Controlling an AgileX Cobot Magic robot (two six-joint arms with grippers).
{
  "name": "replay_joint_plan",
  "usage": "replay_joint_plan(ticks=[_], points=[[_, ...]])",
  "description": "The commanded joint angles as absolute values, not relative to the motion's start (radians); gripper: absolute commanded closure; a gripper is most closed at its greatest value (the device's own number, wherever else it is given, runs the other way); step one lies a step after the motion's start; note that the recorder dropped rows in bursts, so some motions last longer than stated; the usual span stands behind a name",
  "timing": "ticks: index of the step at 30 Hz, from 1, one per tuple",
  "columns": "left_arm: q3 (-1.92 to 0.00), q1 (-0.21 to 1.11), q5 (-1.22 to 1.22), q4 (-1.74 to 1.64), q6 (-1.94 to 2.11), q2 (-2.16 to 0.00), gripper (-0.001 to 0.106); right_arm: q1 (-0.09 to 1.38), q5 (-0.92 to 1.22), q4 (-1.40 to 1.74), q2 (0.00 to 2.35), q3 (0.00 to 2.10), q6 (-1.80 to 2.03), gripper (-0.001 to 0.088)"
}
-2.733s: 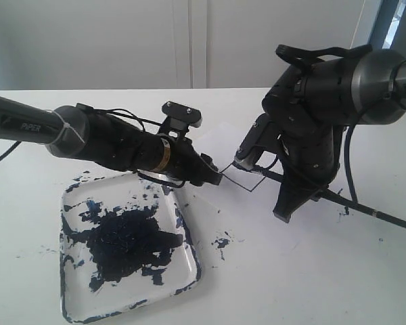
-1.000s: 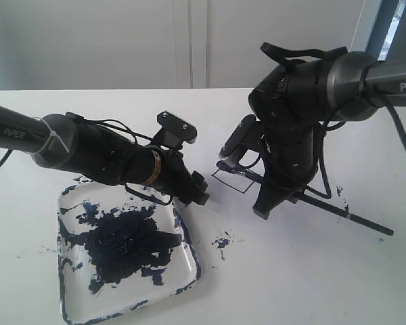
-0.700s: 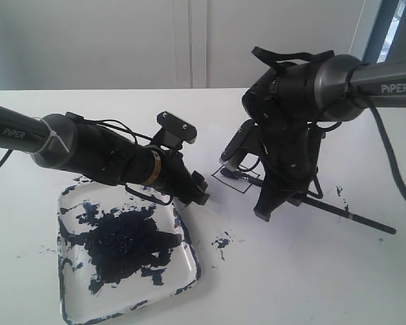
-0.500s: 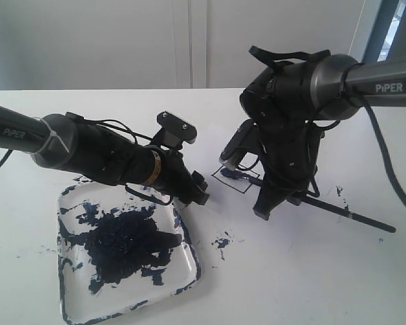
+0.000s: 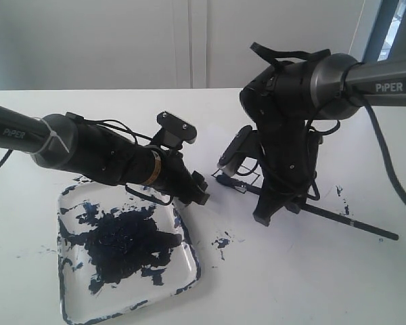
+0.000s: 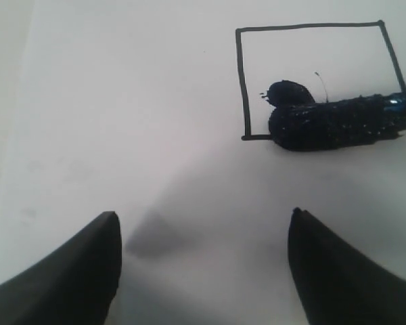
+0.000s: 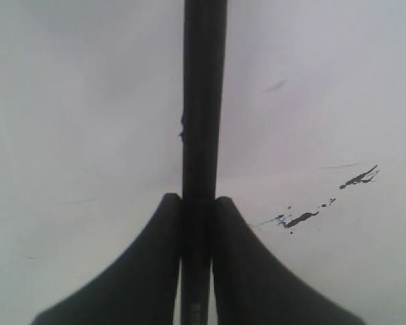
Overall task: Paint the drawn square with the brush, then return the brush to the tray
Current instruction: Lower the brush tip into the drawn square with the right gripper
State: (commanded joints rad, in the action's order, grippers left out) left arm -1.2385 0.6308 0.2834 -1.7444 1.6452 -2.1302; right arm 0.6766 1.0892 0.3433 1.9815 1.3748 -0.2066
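- The brush (image 5: pixel 352 223) is long and thin with a black handle. Its bristles (image 6: pixel 338 122) are thick with blue-black paint.
- The bristles lie on the drawn square (image 6: pixel 318 61), a thin black outline on white. The square is mostly blank, with one dark dab near a corner.
- My right gripper (image 7: pixel 198 200) is clamped tight around the handle (image 7: pixel 203 101), which runs straight out between its fingers.
- My left gripper (image 6: pixel 203 217) is spread wide and empty, just beside the square, its tips facing it.
- In the exterior view, the brush's long axis slopes low over the bench (image 5: pixel 291 284). Its tip points left toward the square (image 5: pixel 231 181) and its handle end trails right.
- The paint-blotched tray (image 5: pixel 189 247) sits at the left.
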Motion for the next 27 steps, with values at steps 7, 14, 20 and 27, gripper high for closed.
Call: replay_joint_plan(ticks=[7,14,20,27], points=[[-1.238,0.631,0.287,-1.744,1.645,-2.130,0.033,0.677,1.083,0.379,1.998,1.379,-0.203,0.0868],[-1.238,0.631,0.287,-1.744,1.645,-2.130,0.033,0.677,1.074,0.443,2.039,1.386,-0.146,0.0868],[-1.238,0.631,0.287,-1.744,1.645,-2.130,0.033,0.677,1.052,0.504,2.039,1.386,-0.093,0.0868],[-1.238,0.631,0.295,-1.744,1.645,-2.130,0.033,0.677,1.042,0.549,2.056,1.386,-0.068,0.0868]])
